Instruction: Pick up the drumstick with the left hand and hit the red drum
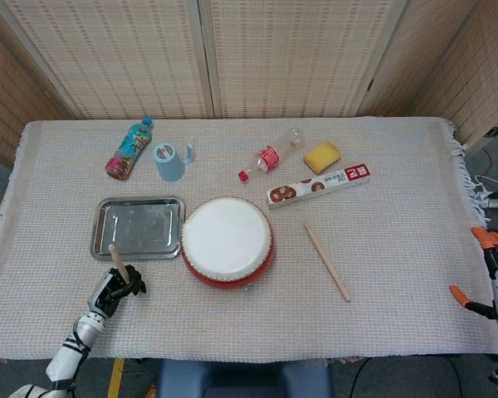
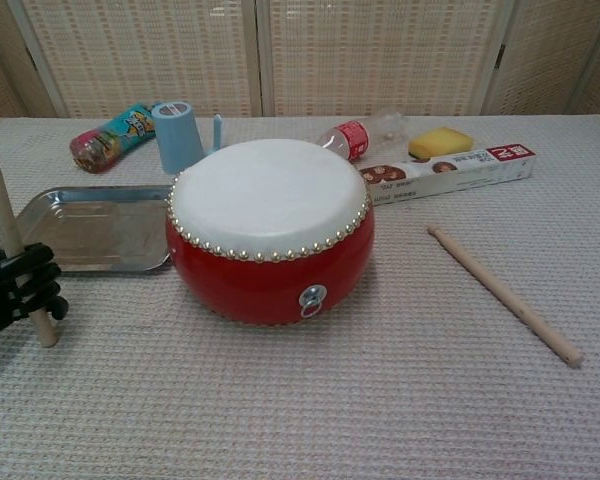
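Observation:
The red drum [image 1: 227,242] [image 2: 270,228] with a white skin stands at the table's middle front. My black left hand [image 1: 111,290] [image 2: 15,290] grips a wooden drumstick [image 1: 118,263] [image 2: 10,240], held nearly upright, left of the drum and just in front of the metal tray. A second drumstick [image 1: 327,261] [image 2: 504,293] lies flat on the cloth to the drum's right. My right hand [image 1: 494,269], with orange fingertips, sits at the far right edge, off the table and away from everything; its fingers hold nothing that shows.
A metal tray [image 1: 138,226] [image 2: 90,226] lies left of the drum. Behind stand a blue cup [image 1: 170,161], a colourful bottle [image 1: 129,149], a clear bottle [image 1: 270,155], a yellow sponge [image 1: 322,155] and a long box [image 1: 318,184].

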`<action>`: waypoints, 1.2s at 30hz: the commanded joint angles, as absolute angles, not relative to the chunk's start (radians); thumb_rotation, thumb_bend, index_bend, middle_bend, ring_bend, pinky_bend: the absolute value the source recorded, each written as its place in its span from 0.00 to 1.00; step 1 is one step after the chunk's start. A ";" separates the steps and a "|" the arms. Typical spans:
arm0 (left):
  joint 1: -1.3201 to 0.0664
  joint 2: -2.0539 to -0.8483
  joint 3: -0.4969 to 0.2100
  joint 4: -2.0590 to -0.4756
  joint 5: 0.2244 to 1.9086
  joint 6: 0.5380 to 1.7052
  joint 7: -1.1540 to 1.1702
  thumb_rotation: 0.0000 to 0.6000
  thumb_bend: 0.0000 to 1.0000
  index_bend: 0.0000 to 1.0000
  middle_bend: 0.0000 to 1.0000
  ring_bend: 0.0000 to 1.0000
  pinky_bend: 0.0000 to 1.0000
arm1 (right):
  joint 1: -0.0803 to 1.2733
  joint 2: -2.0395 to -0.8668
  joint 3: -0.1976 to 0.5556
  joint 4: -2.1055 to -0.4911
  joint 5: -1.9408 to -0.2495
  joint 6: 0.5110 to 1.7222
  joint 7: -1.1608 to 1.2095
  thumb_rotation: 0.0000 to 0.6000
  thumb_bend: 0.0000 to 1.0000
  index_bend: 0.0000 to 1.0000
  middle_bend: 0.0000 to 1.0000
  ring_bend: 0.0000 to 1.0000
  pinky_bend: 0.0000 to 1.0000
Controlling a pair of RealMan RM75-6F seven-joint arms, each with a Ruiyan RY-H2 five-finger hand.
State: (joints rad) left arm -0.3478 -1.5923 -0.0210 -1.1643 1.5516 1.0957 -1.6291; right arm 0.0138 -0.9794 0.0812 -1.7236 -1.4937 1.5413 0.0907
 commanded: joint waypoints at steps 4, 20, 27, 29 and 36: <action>-0.356 -1.597 -0.013 -1.150 1.550 1.105 -1.651 0.73 0.35 0.78 0.82 0.78 0.63 | 0.014 -0.979 0.082 -1.725 -1.496 1.543 0.091 1.00 0.18 0.00 0.10 0.00 0.00; -0.372 -1.603 0.016 -1.123 1.561 1.119 -1.605 0.79 0.35 0.84 0.91 0.87 0.80 | 0.014 -0.976 0.085 -1.729 -1.498 1.550 0.092 1.00 0.18 0.00 0.10 0.00 0.00; -0.377 -1.607 0.026 -1.122 1.561 1.119 -1.557 0.84 0.35 0.87 0.94 0.89 0.82 | 0.012 -0.976 0.084 -1.730 -1.498 1.551 0.096 1.00 0.18 0.00 0.10 0.00 0.00; -0.378 -1.609 0.029 -1.119 1.560 1.118 -1.548 0.86 0.35 0.88 0.95 0.90 0.83 | 0.011 -0.976 0.084 -1.730 -1.498 1.552 0.097 1.00 0.18 0.00 0.10 0.00 0.00; -0.381 -1.612 0.036 -1.111 1.556 1.115 -1.537 0.95 0.35 0.94 1.00 0.96 0.88 | 0.012 -0.977 0.084 -1.730 -1.500 1.552 0.097 1.00 0.18 0.00 0.10 0.00 0.00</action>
